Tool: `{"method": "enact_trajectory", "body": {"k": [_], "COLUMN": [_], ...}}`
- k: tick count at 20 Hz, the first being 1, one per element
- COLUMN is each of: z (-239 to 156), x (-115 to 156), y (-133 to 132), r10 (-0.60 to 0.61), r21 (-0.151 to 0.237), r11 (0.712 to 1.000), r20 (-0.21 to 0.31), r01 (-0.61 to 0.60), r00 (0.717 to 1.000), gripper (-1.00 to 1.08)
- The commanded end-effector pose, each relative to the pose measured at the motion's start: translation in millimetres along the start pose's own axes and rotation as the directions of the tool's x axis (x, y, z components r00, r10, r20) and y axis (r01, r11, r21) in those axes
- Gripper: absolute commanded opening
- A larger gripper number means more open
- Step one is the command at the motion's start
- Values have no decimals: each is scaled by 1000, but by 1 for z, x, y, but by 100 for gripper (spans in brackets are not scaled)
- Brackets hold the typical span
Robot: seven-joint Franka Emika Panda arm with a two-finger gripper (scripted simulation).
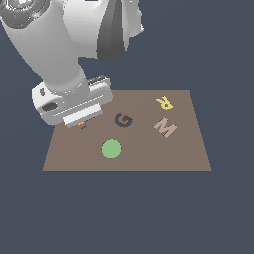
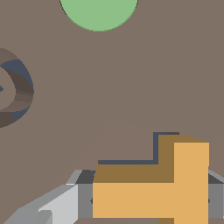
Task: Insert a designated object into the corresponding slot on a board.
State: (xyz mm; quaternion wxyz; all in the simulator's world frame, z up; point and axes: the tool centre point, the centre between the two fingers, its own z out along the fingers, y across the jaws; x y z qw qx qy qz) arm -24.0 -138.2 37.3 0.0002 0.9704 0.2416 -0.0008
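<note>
The orange T block (image 2: 151, 199) sits between my gripper's fingers (image 2: 83, 201); the gripper (image 2: 151, 202) is shut on it. A thin strip of the dark navy T slot (image 2: 131, 162) shows along the block's edge, so the block is right over the slot and slightly offset. I cannot tell whether it is seated. In the exterior view the gripper (image 1: 82, 122) is low over the brown board (image 1: 149, 156) near its left side. Only a sliver of the orange T (image 1: 83, 125) shows under the hand, and the slot is hidden there.
On the board are a dark G cut-out (image 1: 123, 120), also in the wrist view (image 2: 17, 89), a green disc (image 1: 111, 148) (image 2: 99, 13), a yellow R (image 1: 163, 103) and a pale M (image 1: 164, 127). The arm's white body covers the board's far left corner.
</note>
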Motion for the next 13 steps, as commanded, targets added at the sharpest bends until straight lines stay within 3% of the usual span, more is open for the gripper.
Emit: {"method": "enact_trajectory", "body": {"k": [1,3,4,13], "z": [5,7,7,7], "x": [-1,-1,-1,-1], "y": [0,0,0,0], "r10": [-2,-2,-2,-2], "r21": [0,0,0,0], "r11": [1000,1000,1000,1000], "r20": [1,1,1,1], "r01": [2,2,2,2], "r00": [1000,1000,1000,1000], "gripper": [-100,-100,100,100]}}
